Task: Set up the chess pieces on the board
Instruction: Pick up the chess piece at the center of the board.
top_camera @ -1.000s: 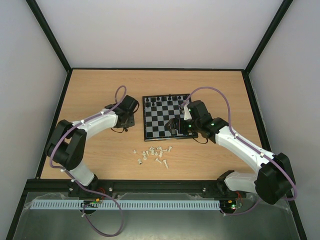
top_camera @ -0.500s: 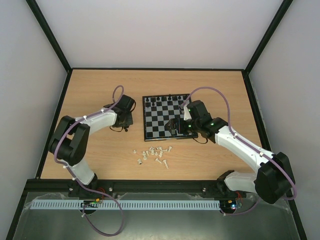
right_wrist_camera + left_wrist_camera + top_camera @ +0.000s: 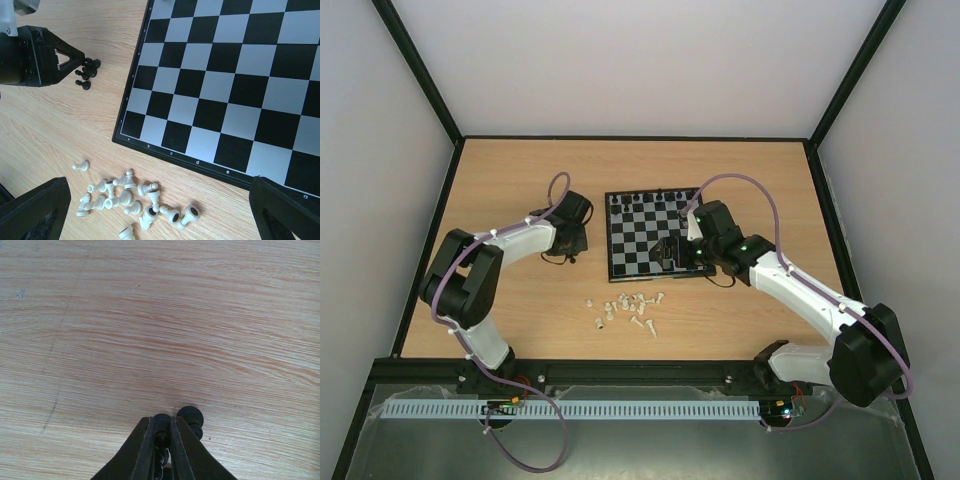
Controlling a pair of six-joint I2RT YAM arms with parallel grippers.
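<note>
Chess pieces point(image 3: 132, 200) in white lie tumbled in a heap on the table point(image 3: 50, 130), just off the near edge of the board point(image 3: 225, 75), most of them on their sides. Along the board's far edge you have a row of black pieces point(image 3: 648, 199) standing. A few loose black pieces point(image 3: 87, 72) sit on the wood just left of the board, apart from its border. Your left gripper point(image 3: 79, 56) is down among them, its fingers point(image 3: 142, 450) clamped on a single black piece point(image 3: 161, 421). A neighbour piece point(image 3: 191, 416) stands just beside the right finger. From the wrist view you cannot tell whether the single black piece touches the table. Your right gripper point(image 3: 670, 250) hangs over the near right part of the board, its fingers point(image 3: 37, 212) spread wide with nothing between them.
</note>
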